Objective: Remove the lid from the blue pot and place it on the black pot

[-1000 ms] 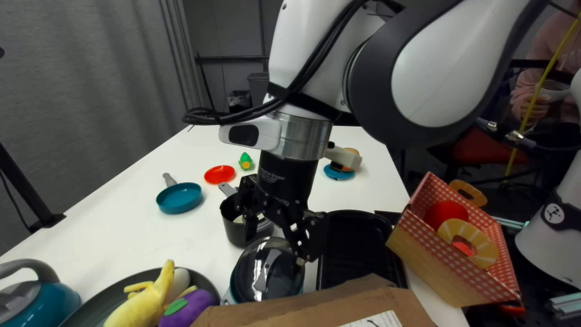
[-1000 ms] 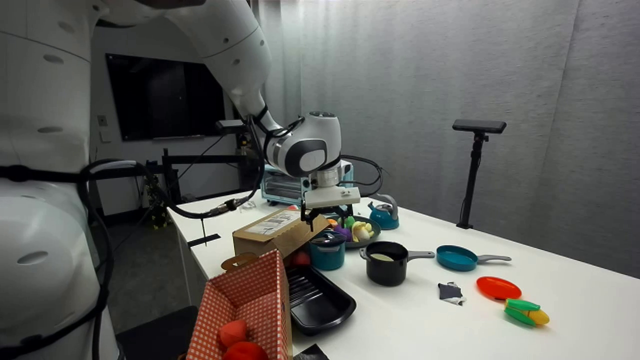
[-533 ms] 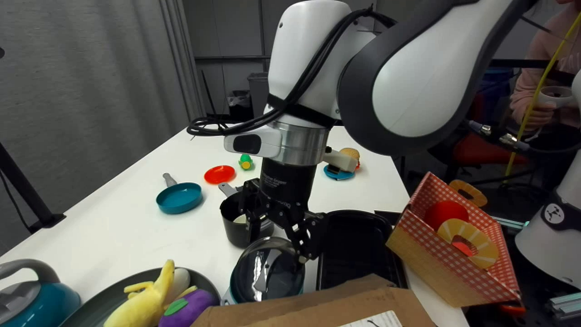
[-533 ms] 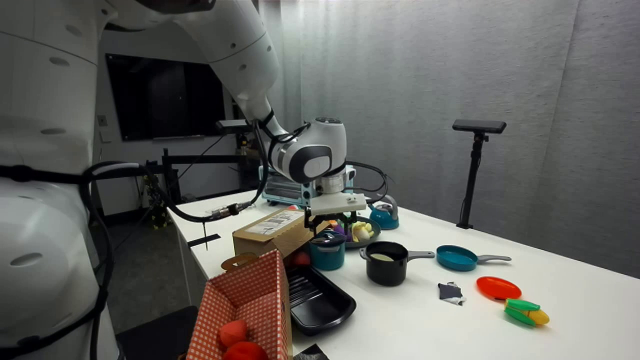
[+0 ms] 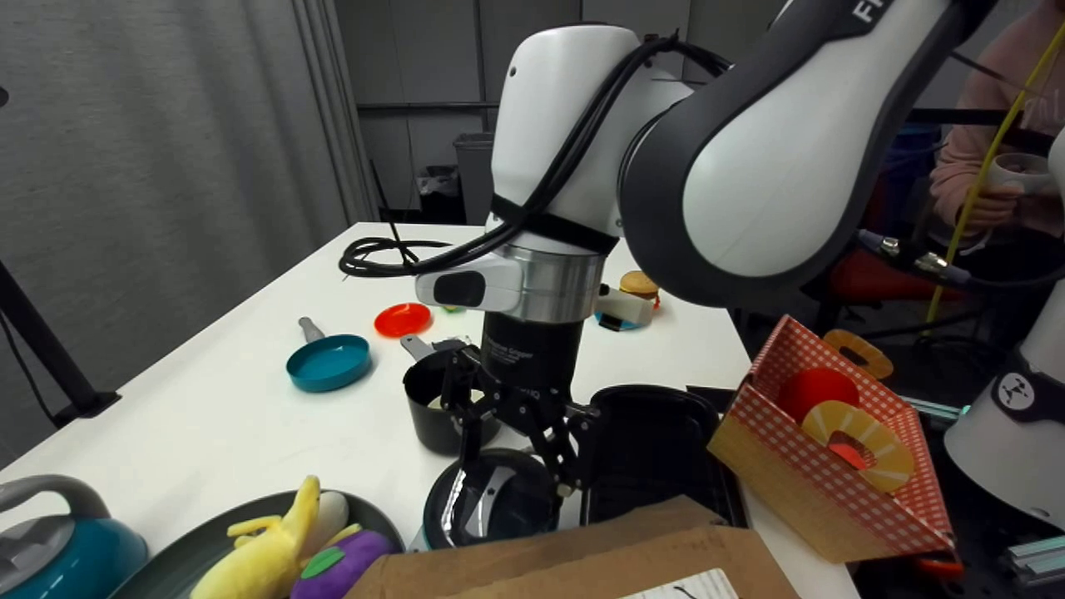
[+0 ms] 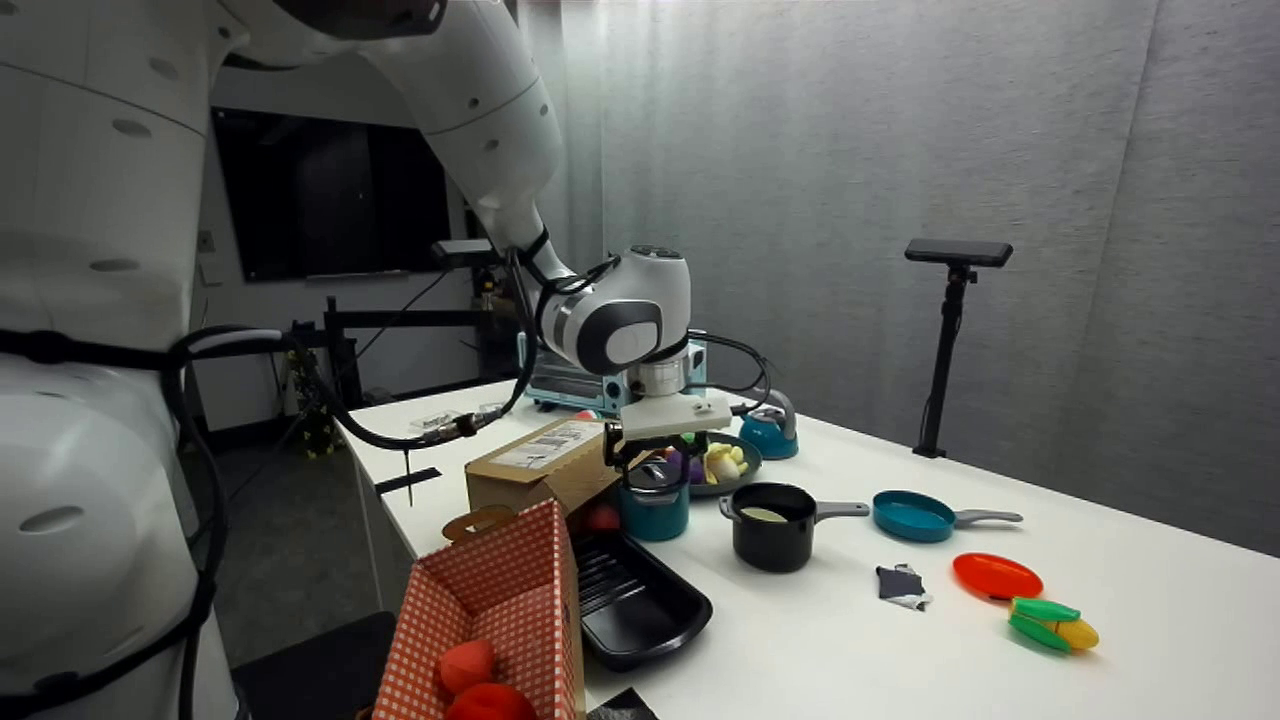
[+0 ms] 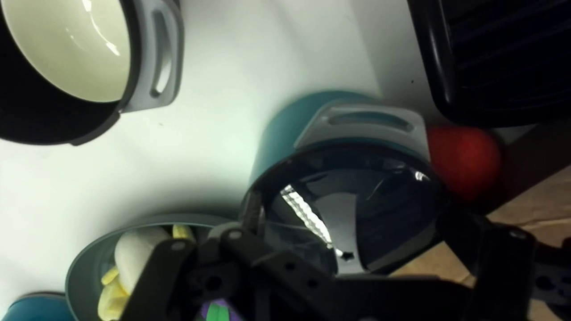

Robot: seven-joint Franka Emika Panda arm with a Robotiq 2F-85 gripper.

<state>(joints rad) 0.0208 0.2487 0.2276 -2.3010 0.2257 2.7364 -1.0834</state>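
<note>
The lid (image 5: 512,512) is dark shiny glass with a grey strip handle. It sits on the blue pot (image 6: 655,518), and looks slightly tilted in the wrist view (image 7: 388,200). My gripper (image 5: 516,476) points down over the lid with its fingers spread wide. In the wrist view the fingertips (image 7: 357,223) stand at two opposite sides of the lid's rim; firm contact cannot be told. The black pot (image 6: 775,540) stands uncovered beside the blue pot, a pale round surface inside it. It also shows in the wrist view (image 7: 35,118), and partly behind my gripper in an exterior view (image 5: 428,416).
A cardboard box (image 6: 535,470) stands close against the blue pot. A black tray (image 6: 650,610) and a checked basket (image 6: 480,590) lie on one side. A grey pan of toy food (image 5: 366,503) is near the pot. A teal pan (image 6: 910,515) lies beyond the black pot.
My gripper has moved down, so that its fingers are now level with the lid. The lid's reflections and outline have shifted a little, as if it tipped. The pots have not moved.
</note>
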